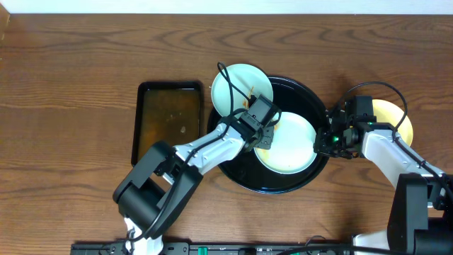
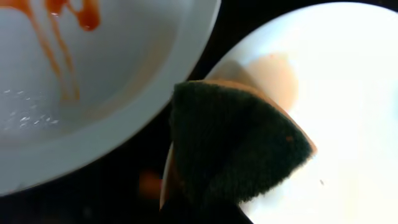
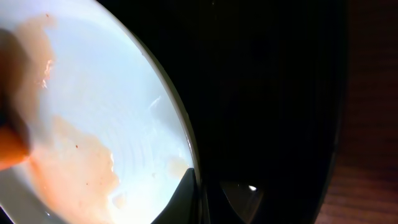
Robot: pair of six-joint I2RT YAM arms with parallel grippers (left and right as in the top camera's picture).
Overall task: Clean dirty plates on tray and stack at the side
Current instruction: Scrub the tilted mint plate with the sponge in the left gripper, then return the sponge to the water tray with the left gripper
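Occupying the centre, the round black tray (image 1: 248,180) carries one pale plate (image 1: 294,152), filmed with thinned reddish sauce. The mint plate (image 1: 237,85), sauce-streaked, overlaps the tray's far-left rim. The yellow plate (image 1: 393,113) lies outside the tray, just right of it. The right gripper (image 1: 324,144) pinches the pale plate's edge at the tray's right rim. The left gripper (image 1: 265,138) clamps a green-faced sponge (image 2: 242,149) onto the pale plate's left part.

A dark green sponge (image 2: 239,152) is pressed on a pale plate (image 2: 348,93), faint smear (image 2: 277,78) just above the sponge; up-left of the sponge, a sauce-streaked plate (image 2: 112,81) is seen.
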